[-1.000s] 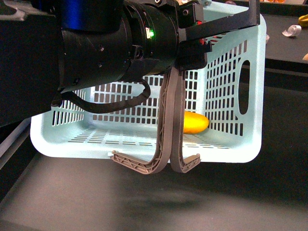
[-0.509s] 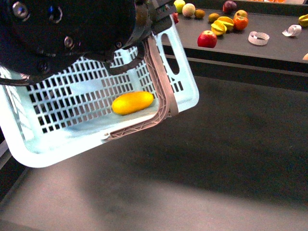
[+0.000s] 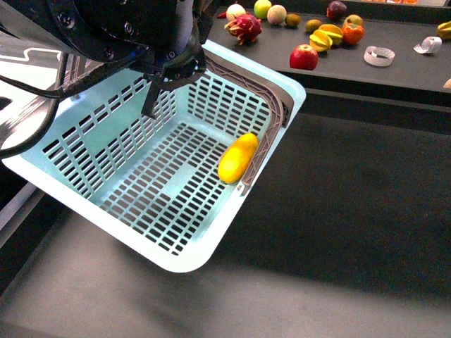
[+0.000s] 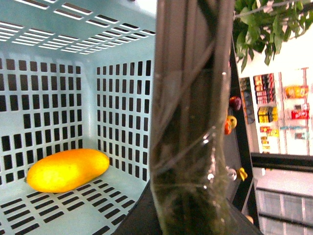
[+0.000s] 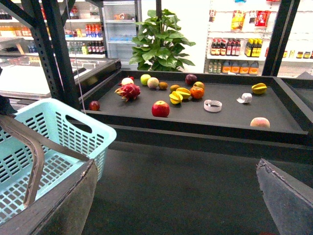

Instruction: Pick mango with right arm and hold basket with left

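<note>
Over counter's near left corner you see big basket [image 3: 91, 151], lifted and tipped, under left arm [image 3: 106, 28]. Left gripper mostly hidden; you cannot tell how wide it is. Taped handle [image 4: 190, 117] crosses middle of left wrist view. Right gripper [image 5: 176, 196] wide open, holding nothing. Mango [image 3: 237, 158] lies inside basket, touching side wall by grey handle [image 3: 271, 116]. Red apple [image 3: 304, 56] sits near far edge.

Dark table [image 3: 394, 63]; apple [image 3: 304, 56]; tape roll [image 3: 379, 55]

The mango [image 4: 67, 170] lies on the basket [image 4: 117, 88] floor beside a taped handle [image 4: 190, 122].
</note>
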